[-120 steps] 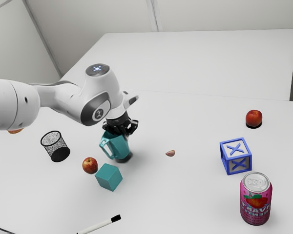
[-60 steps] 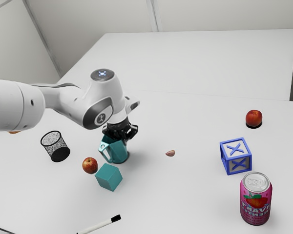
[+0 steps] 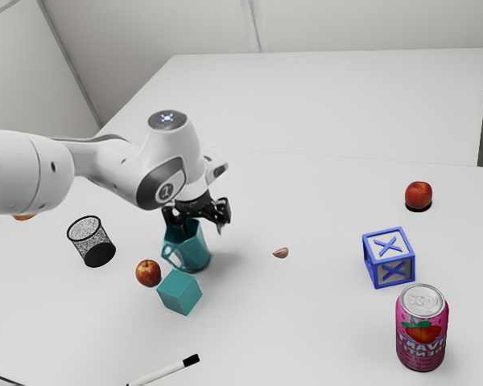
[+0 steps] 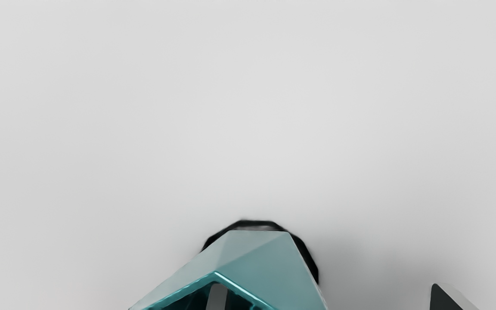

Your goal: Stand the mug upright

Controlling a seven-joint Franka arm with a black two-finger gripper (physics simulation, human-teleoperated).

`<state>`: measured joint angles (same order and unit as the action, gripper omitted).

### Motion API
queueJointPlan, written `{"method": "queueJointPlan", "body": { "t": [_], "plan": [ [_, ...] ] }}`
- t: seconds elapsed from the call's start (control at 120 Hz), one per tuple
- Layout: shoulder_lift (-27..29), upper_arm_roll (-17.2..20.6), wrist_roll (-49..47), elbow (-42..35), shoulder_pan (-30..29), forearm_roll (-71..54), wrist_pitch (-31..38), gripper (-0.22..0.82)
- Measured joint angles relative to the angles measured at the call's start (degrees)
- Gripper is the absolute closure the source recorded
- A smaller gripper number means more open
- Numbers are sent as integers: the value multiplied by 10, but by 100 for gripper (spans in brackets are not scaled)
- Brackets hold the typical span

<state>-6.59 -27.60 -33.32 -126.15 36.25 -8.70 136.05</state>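
Note:
The teal faceted mug stands mouth up, roughly upright, on the table beside the teal cube, its handle toward the exterior view's left. My gripper is at its rim with the fingers spread apart. In the wrist view the mug shows a side wall and part of its mouth. The gripper has one finger inside the mouth and the other outside, with a gap between it and the wall. The lower part of the mug's mouth is cut off there.
An apple and a black mesh cup lie toward the exterior view's left. A marker is near the front. Farther right are a garlic clove, a blue-edged block, a can and another apple.
The mug has shifted slightly toward the exterior view's left and stands straighter, its handle lower. My gripper's fingers have spread apart, the outer one coming away from the wall.

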Motion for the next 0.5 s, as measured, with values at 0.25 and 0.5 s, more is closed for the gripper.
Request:
{"method": "queueJointPlan", "body": {
  "t": [0.25, 0.5],
  "plan": [
    [3, -1, 8, 24, 0, 4, -23, 3],
    [5, -1, 18, 42, 0, 22, -38, 1]
  ]
}}
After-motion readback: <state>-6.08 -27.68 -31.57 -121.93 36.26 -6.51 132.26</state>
